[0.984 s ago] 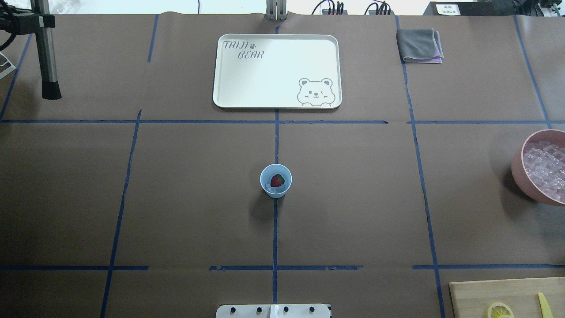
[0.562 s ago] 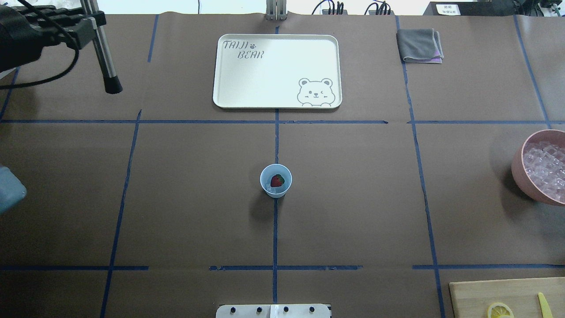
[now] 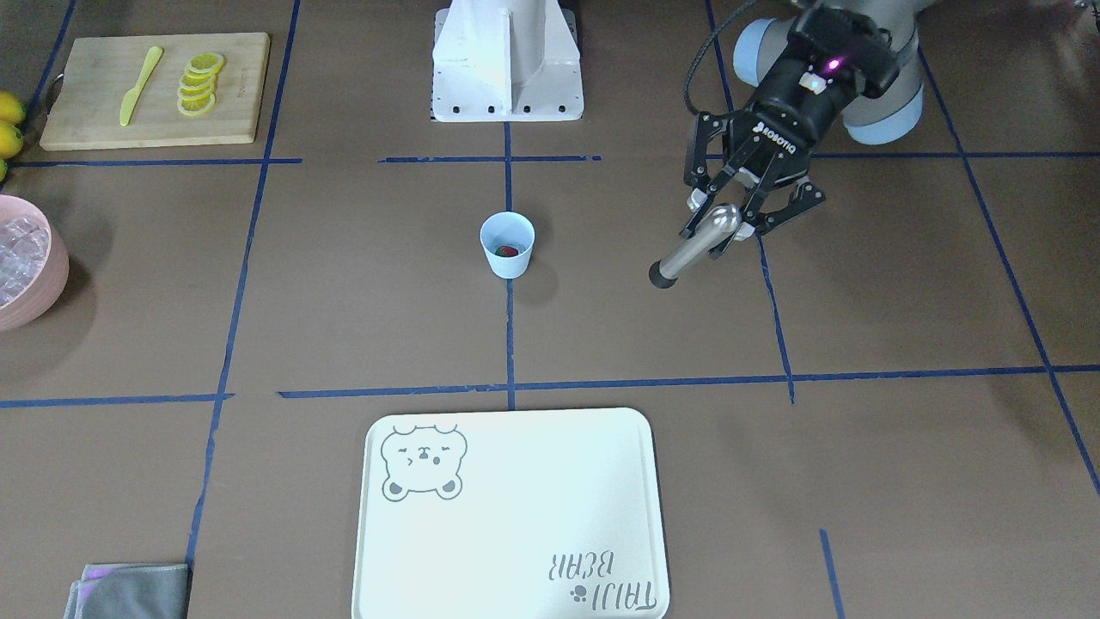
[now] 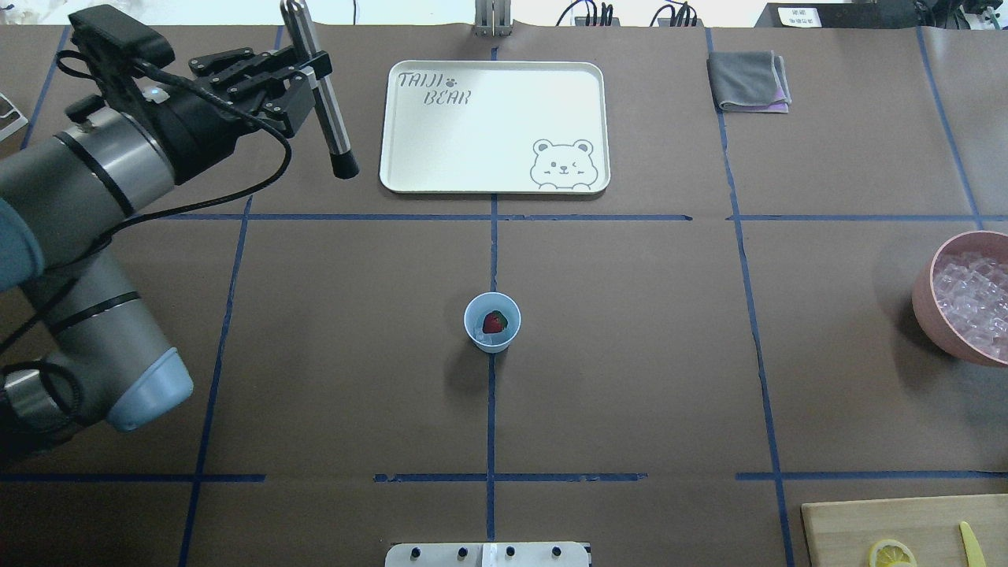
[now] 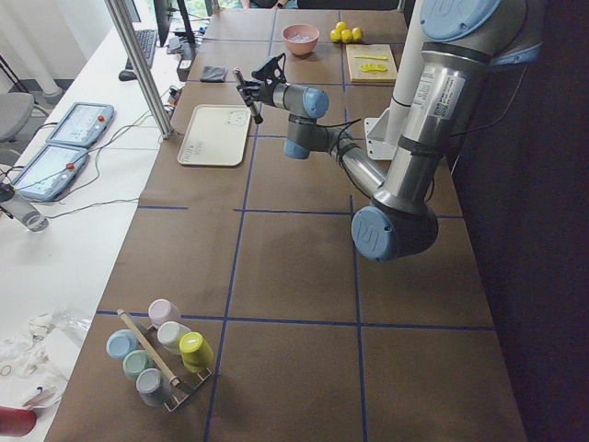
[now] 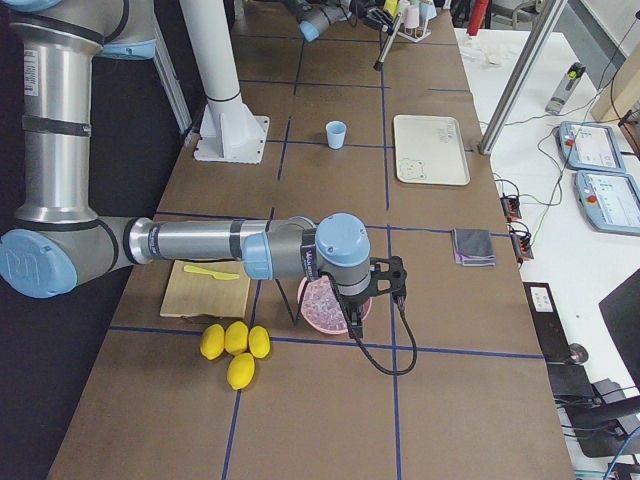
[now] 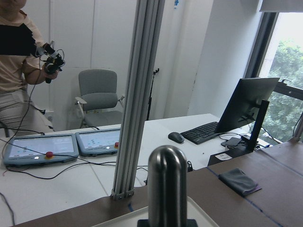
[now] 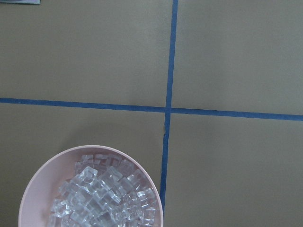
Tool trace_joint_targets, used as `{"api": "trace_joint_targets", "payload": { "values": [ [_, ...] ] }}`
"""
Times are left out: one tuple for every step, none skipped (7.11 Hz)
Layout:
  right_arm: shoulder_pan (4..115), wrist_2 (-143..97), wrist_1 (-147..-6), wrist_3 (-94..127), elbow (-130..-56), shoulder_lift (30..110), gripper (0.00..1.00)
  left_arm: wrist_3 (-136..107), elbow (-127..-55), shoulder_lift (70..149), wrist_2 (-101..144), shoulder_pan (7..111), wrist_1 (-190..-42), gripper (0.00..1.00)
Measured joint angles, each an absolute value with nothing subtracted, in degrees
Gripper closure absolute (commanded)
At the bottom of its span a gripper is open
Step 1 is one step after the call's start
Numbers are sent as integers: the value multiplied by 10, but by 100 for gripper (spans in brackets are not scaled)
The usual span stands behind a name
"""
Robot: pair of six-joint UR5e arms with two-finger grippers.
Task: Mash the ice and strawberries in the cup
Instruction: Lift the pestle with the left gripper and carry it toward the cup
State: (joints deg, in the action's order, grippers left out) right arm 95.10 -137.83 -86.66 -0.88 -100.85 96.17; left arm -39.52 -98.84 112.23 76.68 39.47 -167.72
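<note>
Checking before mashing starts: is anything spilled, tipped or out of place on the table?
Nothing stands out. The cup stands upright with the strawberry inside, the ice lies within the pink bowl, the left gripper grips the metal pestle.

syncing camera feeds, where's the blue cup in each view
Exterior front-facing: cup centre, above the tray.
Overhead exterior: cup centre, below the tray.
Exterior left: not visible.
Exterior right: cup upper middle, left of the tray.
Left wrist-mounted: not in it.
Right wrist-mounted: not in it.
Shared landmark: the tray.
</note>
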Motion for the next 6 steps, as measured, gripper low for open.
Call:
{"api": "trace_joint_targets", "payload": {
  "values": [
    [951,-1378,-867,-9,-1009,962,1,-375,-930,1153,755,383,-1738,100],
    [951,-1378,-867,-9,-1010,962,1,-364,-901,1170,751,377,-1768,100],
    [951,-1378,-867,-9,-1010,963,1,-359,-894,1180,745,364,-1779,100],
    [951,-1378,-867,-9,-1010,963,1,-353,-896,1187,727,328,-1783,100],
    [951,-1378,-866,-9,-1010,964,1,-344,-898,1190,702,283,-1786,100],
    [951,-1378,-866,-9,-1010,964,1,-338,-900,1192,683,248,-1789,100]
  ]
}}
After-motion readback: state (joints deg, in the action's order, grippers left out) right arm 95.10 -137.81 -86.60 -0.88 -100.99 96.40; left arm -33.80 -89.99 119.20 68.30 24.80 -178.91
